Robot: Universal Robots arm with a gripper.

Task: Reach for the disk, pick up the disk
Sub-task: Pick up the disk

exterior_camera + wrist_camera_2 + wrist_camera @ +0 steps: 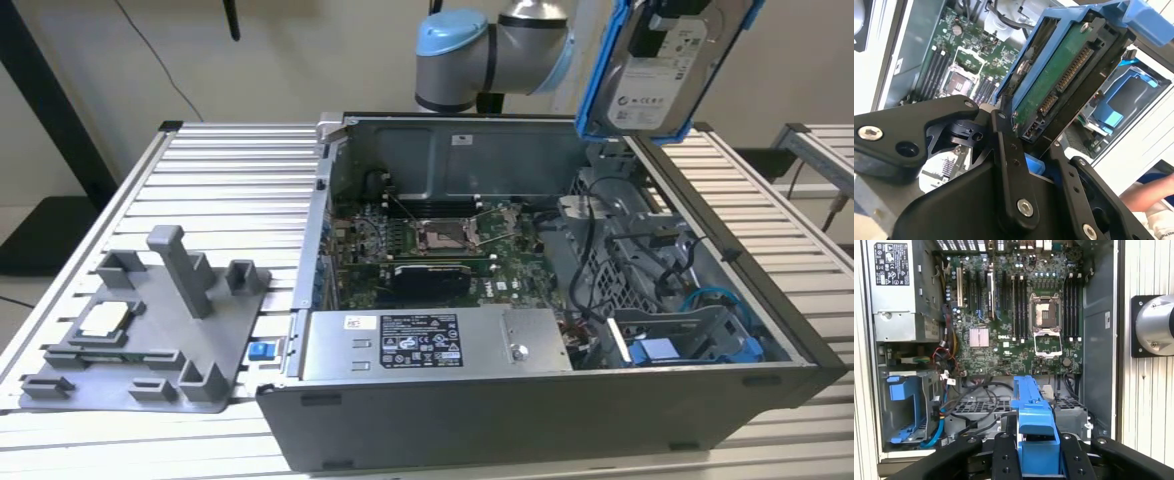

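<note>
A slatted metal worktop (214, 160) carries an open computer case (534, 420). High above its far right corner, the pincer (1029, 145) grips the disk (661, 75) in its blue bracket. Lifting straight should keep it clear of the cables (627, 215).

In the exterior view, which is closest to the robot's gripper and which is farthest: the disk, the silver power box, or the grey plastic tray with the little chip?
1. The disk: in the gripper itself, lifted above the case's back corner.
2. The silver power box: inside the case, at its front.
3. The grey plastic tray: outside the case, at the exterior view's left.
</note>
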